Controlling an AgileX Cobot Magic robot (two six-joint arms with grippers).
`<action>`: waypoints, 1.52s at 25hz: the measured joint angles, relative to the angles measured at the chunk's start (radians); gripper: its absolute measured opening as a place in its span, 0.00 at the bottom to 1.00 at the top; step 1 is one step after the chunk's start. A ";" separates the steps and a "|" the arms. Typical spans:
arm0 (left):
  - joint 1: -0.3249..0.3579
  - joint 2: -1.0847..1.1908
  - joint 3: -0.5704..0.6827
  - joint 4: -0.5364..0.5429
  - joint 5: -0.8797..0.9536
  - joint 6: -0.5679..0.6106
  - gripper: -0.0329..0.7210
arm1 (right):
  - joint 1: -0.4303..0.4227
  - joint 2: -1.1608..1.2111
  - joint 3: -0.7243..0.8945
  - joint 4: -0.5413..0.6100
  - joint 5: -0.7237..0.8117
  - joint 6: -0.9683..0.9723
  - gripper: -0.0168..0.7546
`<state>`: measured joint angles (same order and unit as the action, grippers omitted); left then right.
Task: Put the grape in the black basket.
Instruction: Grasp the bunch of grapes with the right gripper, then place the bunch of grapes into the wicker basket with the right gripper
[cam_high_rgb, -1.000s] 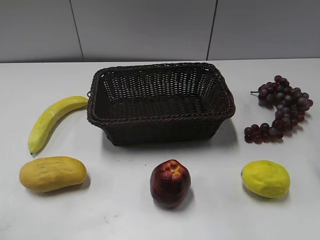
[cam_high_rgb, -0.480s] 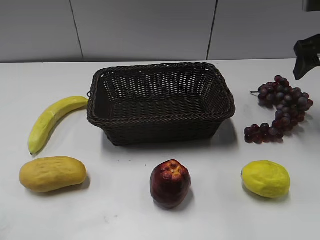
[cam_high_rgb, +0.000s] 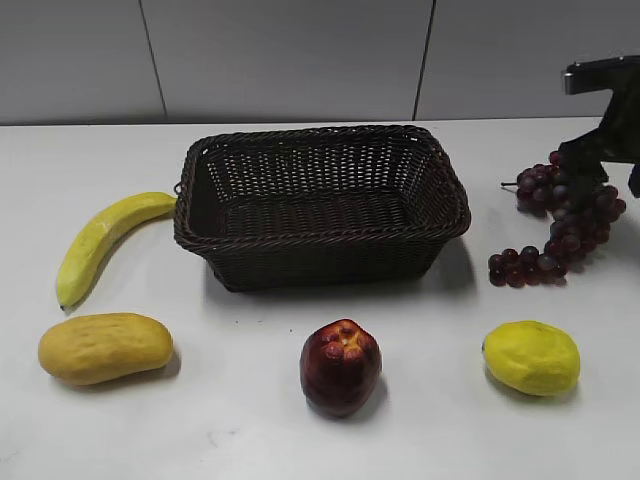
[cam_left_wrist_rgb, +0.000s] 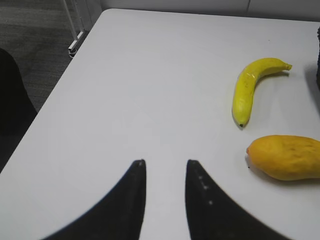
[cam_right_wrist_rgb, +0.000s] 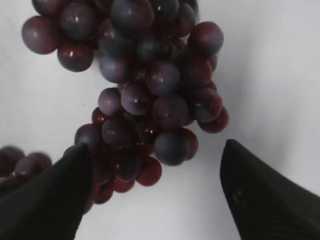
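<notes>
The grape (cam_high_rgb: 560, 220), a curved bunch of dark purple-red grapes, lies on the white table at the right, beside the black basket (cam_high_rgb: 320, 205). The basket is empty. My right gripper (cam_high_rgb: 605, 165) hangs just over the upper part of the bunch. In the right wrist view the grape (cam_right_wrist_rgb: 150, 95) fills the frame and my right gripper (cam_right_wrist_rgb: 155, 155) is open, its fingers on either side of the bunch's lower part, holding nothing. My left gripper (cam_left_wrist_rgb: 165, 162) is open and empty over bare table at the far left; it does not show in the exterior view.
A banana (cam_high_rgb: 100, 240) and a mango (cam_high_rgb: 105, 347) lie left of the basket. A dark red apple (cam_high_rgb: 340, 365) sits in front of it and a lemon (cam_high_rgb: 530, 357) at the front right. The banana (cam_left_wrist_rgb: 252, 87) and mango (cam_left_wrist_rgb: 285, 157) also show in the left wrist view.
My right arm has come in from the upper right and dropped down over the grape. The fruits and basket have not moved.
</notes>
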<state>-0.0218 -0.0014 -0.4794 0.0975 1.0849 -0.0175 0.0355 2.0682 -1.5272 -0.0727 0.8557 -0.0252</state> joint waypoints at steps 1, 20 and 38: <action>0.000 0.000 0.000 0.000 0.000 0.000 0.33 | 0.000 0.016 0.000 0.000 -0.008 0.000 0.80; 0.000 0.000 0.000 0.000 0.000 0.000 0.33 | 0.000 0.094 -0.016 -0.013 -0.123 0.006 0.21; 0.000 0.000 0.000 0.000 0.000 0.000 0.33 | 0.009 -0.268 -0.065 -0.009 -0.081 0.011 0.15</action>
<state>-0.0218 -0.0014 -0.4794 0.0975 1.0849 -0.0175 0.0441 1.8003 -1.5918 -0.0812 0.7743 -0.0140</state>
